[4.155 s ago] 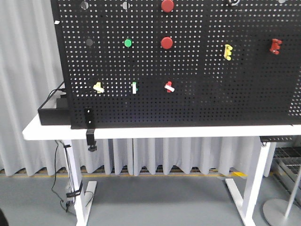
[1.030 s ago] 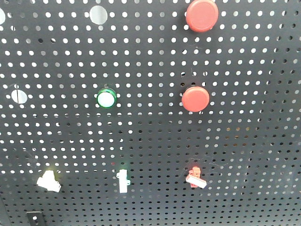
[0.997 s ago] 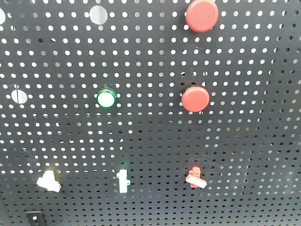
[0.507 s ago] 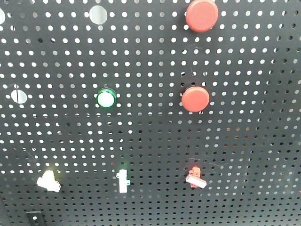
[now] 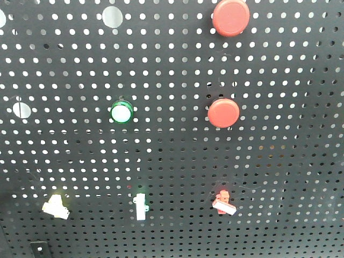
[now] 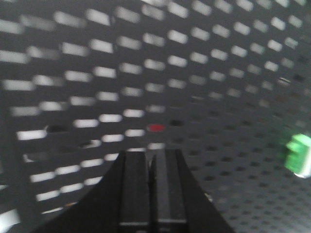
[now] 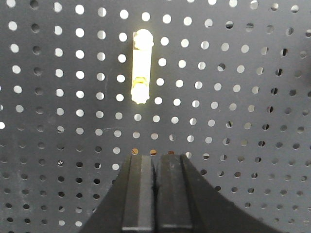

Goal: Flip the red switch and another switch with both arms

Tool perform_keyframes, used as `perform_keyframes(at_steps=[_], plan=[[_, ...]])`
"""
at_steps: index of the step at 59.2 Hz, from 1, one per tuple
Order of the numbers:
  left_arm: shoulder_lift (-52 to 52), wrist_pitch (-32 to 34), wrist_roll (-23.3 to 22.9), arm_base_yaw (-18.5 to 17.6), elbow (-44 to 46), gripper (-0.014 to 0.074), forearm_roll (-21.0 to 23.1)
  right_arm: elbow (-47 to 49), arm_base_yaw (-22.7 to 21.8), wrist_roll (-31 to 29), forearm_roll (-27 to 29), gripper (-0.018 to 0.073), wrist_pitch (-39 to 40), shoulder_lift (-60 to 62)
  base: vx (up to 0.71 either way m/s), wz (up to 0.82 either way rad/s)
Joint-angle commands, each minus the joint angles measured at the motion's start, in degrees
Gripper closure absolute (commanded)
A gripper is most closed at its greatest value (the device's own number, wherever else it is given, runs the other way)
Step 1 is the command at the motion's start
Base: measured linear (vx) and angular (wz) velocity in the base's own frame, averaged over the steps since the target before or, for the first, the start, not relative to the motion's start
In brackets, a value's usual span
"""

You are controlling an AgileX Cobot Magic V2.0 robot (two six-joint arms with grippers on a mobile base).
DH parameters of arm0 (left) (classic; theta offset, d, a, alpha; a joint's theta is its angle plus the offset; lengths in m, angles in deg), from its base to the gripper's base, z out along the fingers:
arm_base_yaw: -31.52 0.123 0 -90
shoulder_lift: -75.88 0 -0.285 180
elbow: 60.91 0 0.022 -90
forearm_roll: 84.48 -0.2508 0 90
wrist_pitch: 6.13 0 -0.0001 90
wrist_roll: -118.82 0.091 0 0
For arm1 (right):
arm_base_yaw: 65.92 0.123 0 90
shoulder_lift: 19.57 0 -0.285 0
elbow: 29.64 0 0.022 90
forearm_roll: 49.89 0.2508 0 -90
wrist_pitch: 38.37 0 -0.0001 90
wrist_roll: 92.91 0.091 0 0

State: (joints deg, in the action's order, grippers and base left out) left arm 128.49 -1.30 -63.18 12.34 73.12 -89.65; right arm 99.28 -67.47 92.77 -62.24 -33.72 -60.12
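Note:
In the front view the red switch (image 5: 223, 201) sits low on the black pegboard (image 5: 279, 161), its white lever slanting down to the right. The other switch (image 5: 55, 207), pale yellow with a stubby white lever, is at the lower left. Neither gripper shows in that view. My left gripper (image 6: 151, 158) is shut with nothing in it, close to a blurred stretch of board. A red spot (image 6: 156, 127) shows through a hole just above its tips. My right gripper (image 7: 155, 158) is also shut and holds nothing, pointing at the board below a pale yellow upright fitting (image 7: 141, 65).
Two big round red buttons (image 5: 230, 16) (image 5: 223, 112) and a green round button (image 5: 121, 112) sit higher on the board. A slim white toggle (image 5: 140, 206) stands between the two switches. A blurred green part (image 6: 299, 154) lies at the right edge of the left wrist view.
Since the oldest frame the front view has closed in from the whole board and table to the buttons and switches. Over the last second both grippers have risen.

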Motion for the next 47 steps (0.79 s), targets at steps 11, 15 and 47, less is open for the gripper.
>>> perform_keyframes(at_steps=[11, 15, 47], plan=[[6.0, 7.6, -1.1, -2.2, 2.9, 0.0594, 0.4, 1.9, -0.4, -0.3, -0.5, 0.0566, 5.3, -0.4, 0.0, 0.0], [6.6, 7.6, -1.1, -2.2, 3.1, 0.0594, 0.4, 1.9, -0.4, -0.3, -0.5, 0.0566, 5.4, -0.4, 0.0, 0.0], [10.2, 7.1, -1.6, -2.2, 3.4, 0.0594, 6.4, 1.9, -0.4, -0.3, -0.5, 0.0566, 5.3, -0.4, 0.0, 0.0]])
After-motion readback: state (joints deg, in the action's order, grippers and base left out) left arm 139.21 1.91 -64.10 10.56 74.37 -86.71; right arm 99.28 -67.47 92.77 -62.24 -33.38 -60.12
